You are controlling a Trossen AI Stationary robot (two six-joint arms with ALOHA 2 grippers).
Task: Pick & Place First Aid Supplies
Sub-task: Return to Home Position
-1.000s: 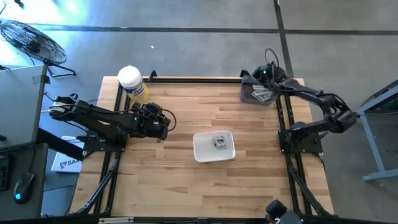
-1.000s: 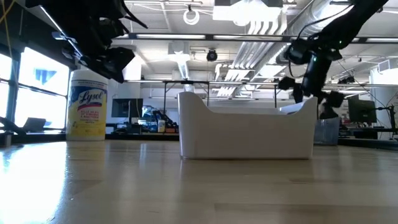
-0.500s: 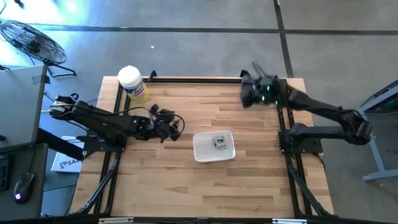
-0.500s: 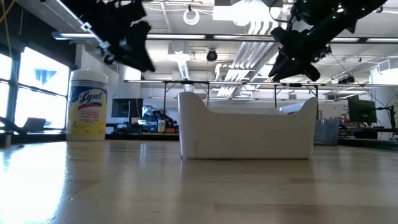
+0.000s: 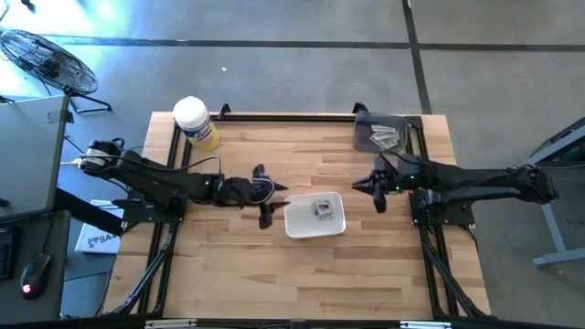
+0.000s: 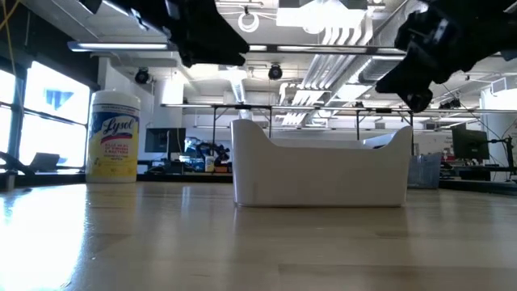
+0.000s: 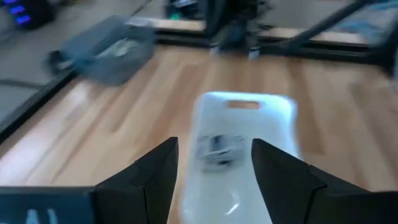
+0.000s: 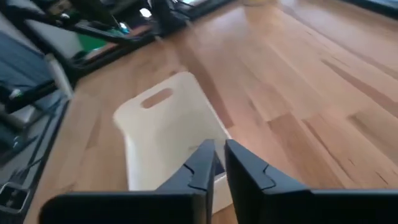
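Note:
A white tray (image 5: 292, 225) sits mid-table with one small dark-printed packet (image 5: 322, 208) lying in it, also visible in the left wrist view as the packet (image 7: 217, 149). More packets (image 5: 386, 137) lie in a grey bin (image 5: 366, 137) at the table's far right corner. My left gripper (image 5: 265, 210) hovers open just left of the tray, its fingers (image 7: 158, 168) pointing at it. My right gripper (image 5: 377, 187) hovers right of the tray, its fingers (image 8: 202, 165) close together with nothing between them. My right gripper holds no packet between its two fingertips. The gripper comes slanting down from the table's right, and is clear of the table.
A yellow canister with a white lid (image 5: 195, 122) stands at the far left corner, left of the tray in the low view (image 6: 113, 145). Black frame rails run along the table's left, right and far edges. Bare wood lies on the near side of the tray (image 6: 323, 174).
My right gripper rose out of the grey bin and swung toward the near side and left, stopping beside the tray's right end. My left gripper travelled right from near the canister to the tray's left end. The tray and its packet stayed put.

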